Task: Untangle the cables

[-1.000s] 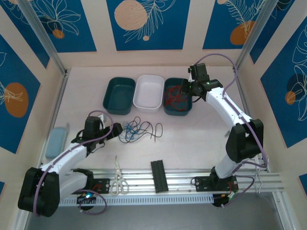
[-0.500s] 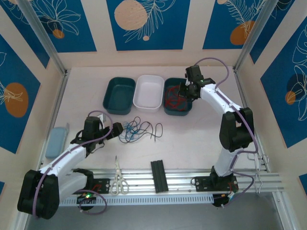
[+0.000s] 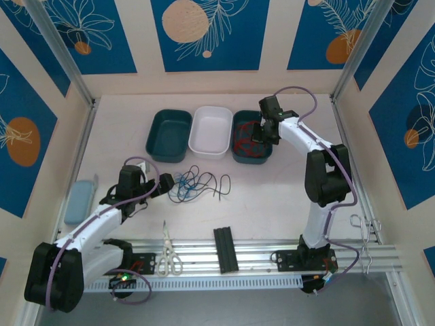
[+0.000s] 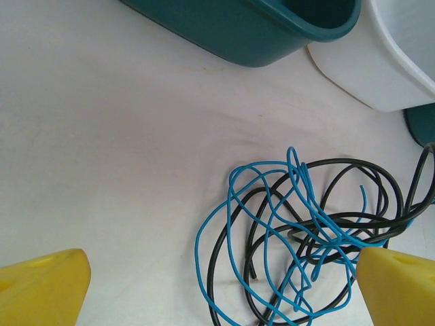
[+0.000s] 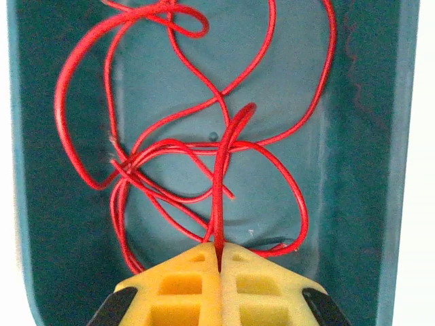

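The right claw (image 5: pixel 219 252), clamped on the red cable (image 5: pixel 216 197), should let go low inside the tray (image 5: pixel 387 136); the left claw (image 4: pixel 222 272), spread wide, should pinch only the blue cable (image 4: pixel 198 244).

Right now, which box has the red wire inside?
The right-hand teal tray, holding the red cable; the white tray and left teal tray hold no cable.

Beneath the left gripper (image 4: pixel 217 288), the tangled thin blue and black cables (image 4: pixel 299 238) run off the bottom edge and behind one of the yellow fingertips (image 4: pixel 397 285). Ahead of it, the dark teal plastic tray (image 4: pixel 272 27) and the white plastic tray (image 4: pixel 394 61) are cut off. A strand of the thin red cable (image 5: pixel 217 197) vanishes between the right gripper's (image 5: pixel 219 255) pressed fingers.
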`<state>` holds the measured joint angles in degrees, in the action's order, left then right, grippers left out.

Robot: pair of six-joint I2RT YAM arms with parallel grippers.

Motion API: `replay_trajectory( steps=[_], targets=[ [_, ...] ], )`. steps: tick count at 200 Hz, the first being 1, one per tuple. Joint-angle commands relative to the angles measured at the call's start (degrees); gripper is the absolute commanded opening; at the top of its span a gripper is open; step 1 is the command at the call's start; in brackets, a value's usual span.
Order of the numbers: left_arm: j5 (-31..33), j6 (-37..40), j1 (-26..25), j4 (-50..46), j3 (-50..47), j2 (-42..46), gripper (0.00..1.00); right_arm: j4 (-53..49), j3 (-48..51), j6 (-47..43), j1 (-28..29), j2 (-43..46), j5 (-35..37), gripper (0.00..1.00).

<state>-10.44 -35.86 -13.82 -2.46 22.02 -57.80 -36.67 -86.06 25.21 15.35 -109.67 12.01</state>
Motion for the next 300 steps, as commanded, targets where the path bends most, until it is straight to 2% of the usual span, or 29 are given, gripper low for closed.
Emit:
replay_trajectory(
  steps=[1, 47, 75, 126, 167, 224, 256, 300],
  targets=[
    [0.4, 0.9, 0.6, -0.7, 0.2, 0.8, 1.00, -2.2, -2.2, -1.0, -0.3, -1.8, 0.6, 0.00],
    [-0.3, 1.6, 0.6, -0.7, 0.4, 0.9, 1.00, -3.8, -4.8, -1.4, -0.5, -4.5, 0.6, 0.00],
    [-0.4, 2.1, 0.6, -1.2, 0.5, 1.0, 1.00, -5.2, -6.0, -2.0, -0.5, -4.2, 1.3, 0.08],
    [-0.1, 2.1, 0.6, -0.9, 0.4, 1.1, 1.00, -7.0, -4.7, -2.1, -0.2, 1.8, 4.0, 0.42],
    [-0.7, 1.7, 0.6, 0.1, 0.5, 0.7, 1.00, -8.1, -2.8, -2.4, 0.9, 7.1, 4.2, 0.57],
    [-2.5, 1.7, 0.6, 1.3, 0.8, -0.4, 1.00, -8.1, -0.6, -3.8, 5.5, 14.1, 3.1, 0.59],
    [-3.9, 1.0, 0.6, 3.1, 0.6, -0.6, 1.00, -7.1, 0.6, -4.8, 12.0, 17.5, 2.8, 0.59],
    [-5.9, 0.9, 0.6, 4.2, 0.3, -1.4, 1.00, -7.5, 0.7, -2.1, 21.9, 17.2, 2.5, 0.57]
  ],
)
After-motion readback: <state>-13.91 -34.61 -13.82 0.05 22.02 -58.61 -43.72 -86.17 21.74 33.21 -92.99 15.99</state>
